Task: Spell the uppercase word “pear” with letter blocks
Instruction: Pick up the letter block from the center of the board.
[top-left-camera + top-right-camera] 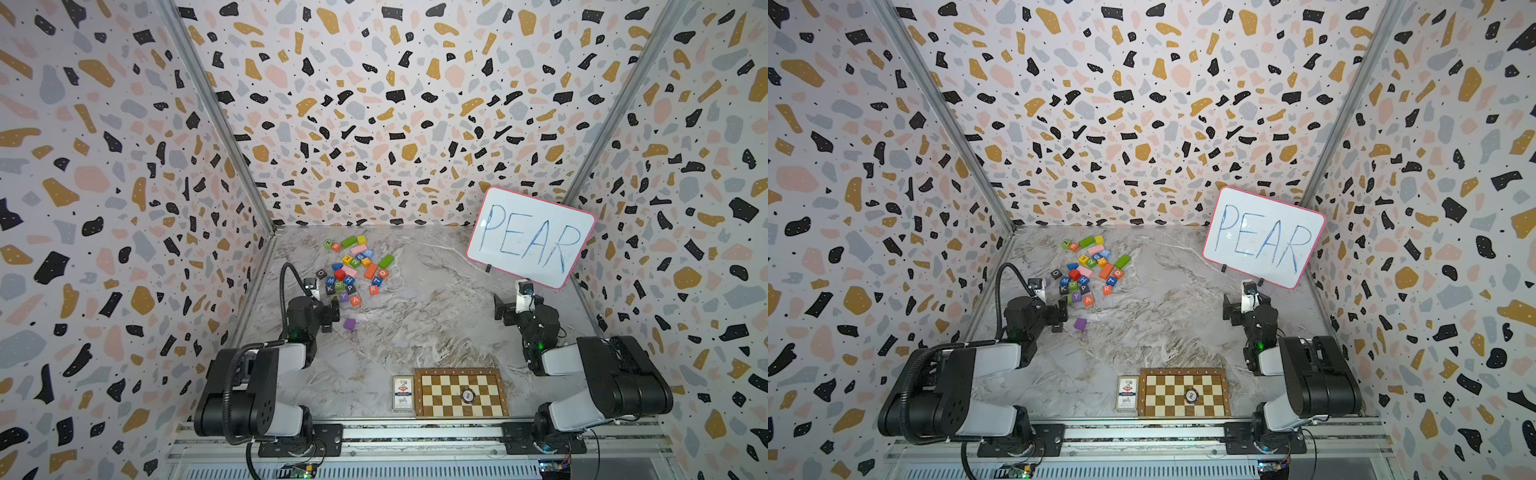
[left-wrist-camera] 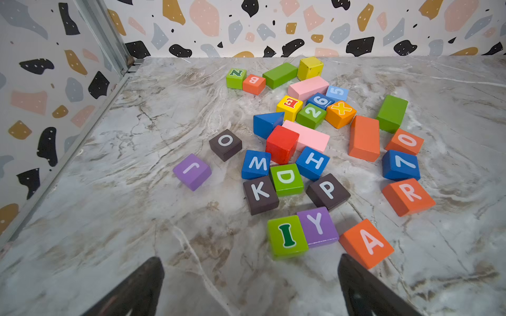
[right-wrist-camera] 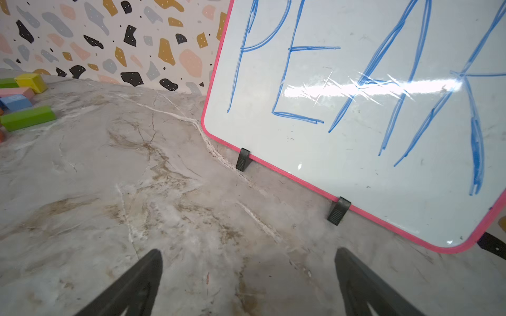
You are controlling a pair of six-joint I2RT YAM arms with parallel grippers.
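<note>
The left claw (image 2: pixel 250 264) was wide open, holding nothing. The letter blocks (image 2: pixel 327 190) lay on its far side, the A block (image 2: pixel 367 243) close by.

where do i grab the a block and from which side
Probably from above: the A block lies flat, letter up, turned askew, so rotate the left gripper to pinch two opposite side faces, clear of the Y block at one corner.
</note>
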